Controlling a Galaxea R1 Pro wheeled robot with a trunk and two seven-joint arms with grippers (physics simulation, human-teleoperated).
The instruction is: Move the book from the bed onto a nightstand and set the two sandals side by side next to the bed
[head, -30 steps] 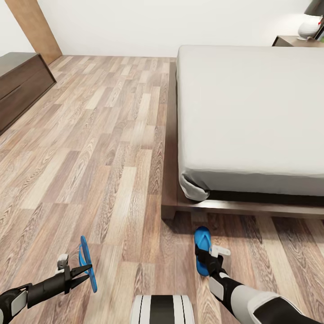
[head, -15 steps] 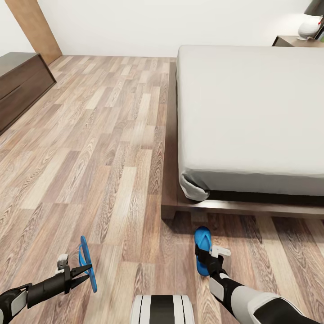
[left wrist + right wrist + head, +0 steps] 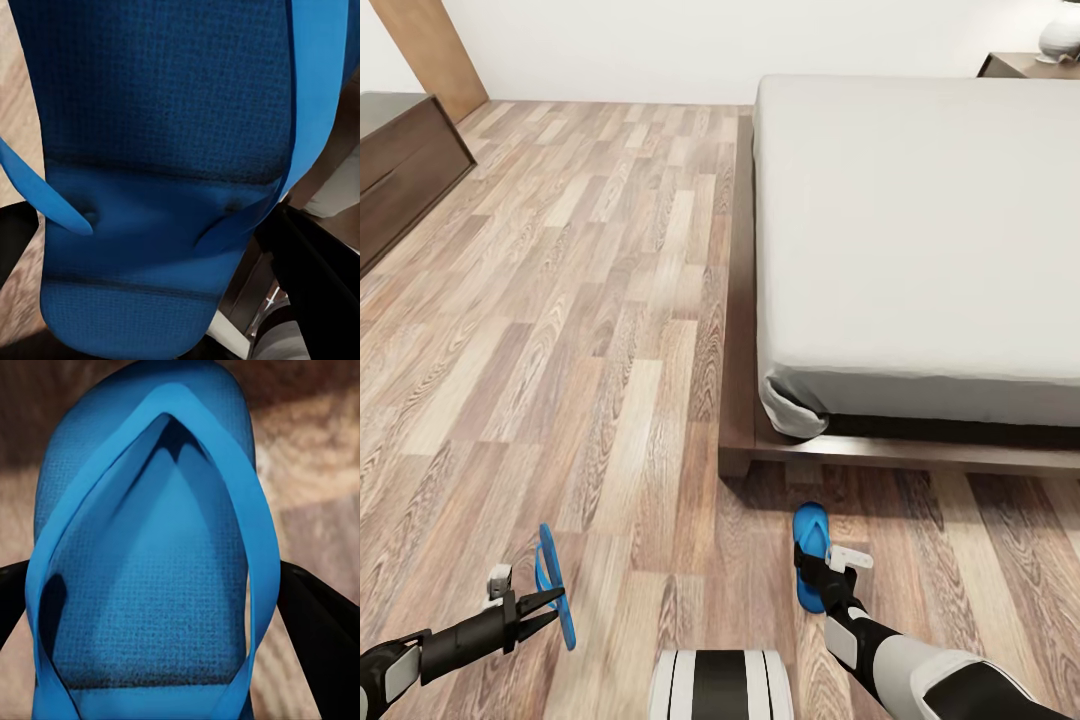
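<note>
Your left claw [image 3: 552,603] is clamped on a flat bright blue sandal [image 3: 554,587], holding it on edge above the light wood-plank floor [image 3: 560,300], so from the head camera you see it as a thin upright strip. In the left wrist camera that sandal [image 3: 165,150] sits close against the lens, sole and straps between the dark fingers [image 3: 315,277].

Your right claw [image 3: 828,581] grips the second bright blue sandal [image 3: 811,540] around its middle; the sandal lies flat with its toe pointing toward the bed, just short of the frame's near corner. The right wrist camera shows this sandal [image 3: 150,555] from above, its V-shaped strap uppermost and a black finger [image 3: 319,630] pressed on either side, with floor planks behind.

Beyond the right claw stands the large low bed with a dark brown wooden frame and pale grey-white mattress [image 3: 920,230]. At its far side you have a dark brown wooden nightstand [image 3: 1025,64] carrying a white rounded object [image 3: 1060,36]. Well apart, on the left, a long dark brown cabinet [image 3: 405,170] stands along the wall, with a brown wooden door [image 3: 430,50] behind it
</note>
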